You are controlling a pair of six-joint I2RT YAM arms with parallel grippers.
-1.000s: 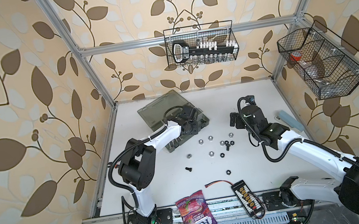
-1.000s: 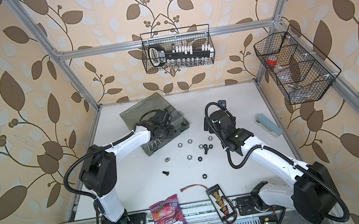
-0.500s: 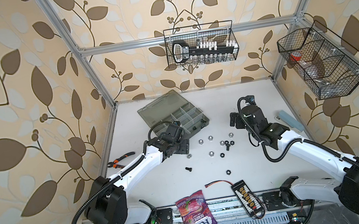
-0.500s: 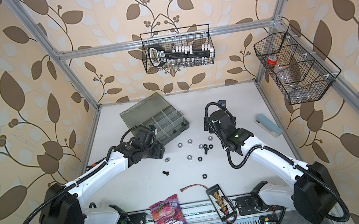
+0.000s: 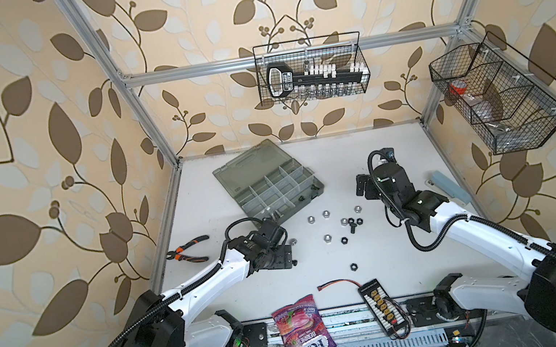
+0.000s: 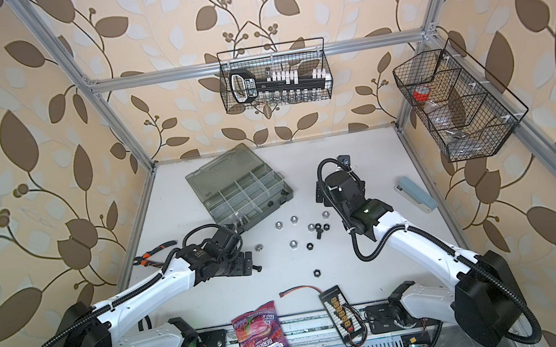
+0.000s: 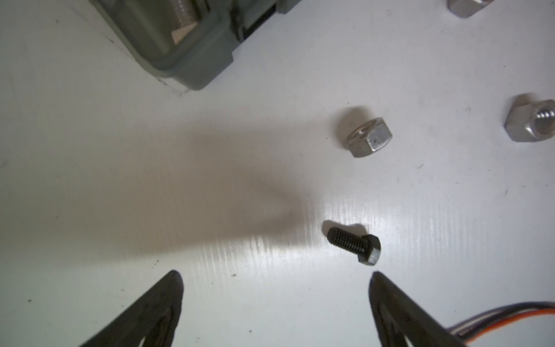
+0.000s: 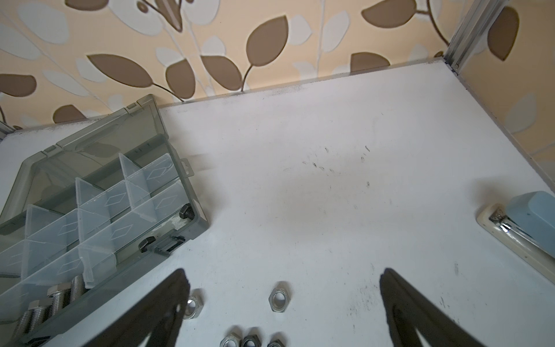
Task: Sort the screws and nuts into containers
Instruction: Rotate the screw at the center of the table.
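Several nuts (image 5: 324,214) lie loose on the table (image 5: 324,273) between the arms, near the case (image 5: 248,166), where one corner compartment already holds silver screws (image 8: 51,300). The step in hand looks like a fresh pick. The left gripper (image 7: 274,276) hangs low with its jaws spread wide (nothing between them), and a black screw (image 7: 354,245) lies just off one fingertip — not centred. The next move calls for a sideways shift to straddle the shank, then closing. The right gripper (image 8: 283,275) is equally wide and empty above the nuts.
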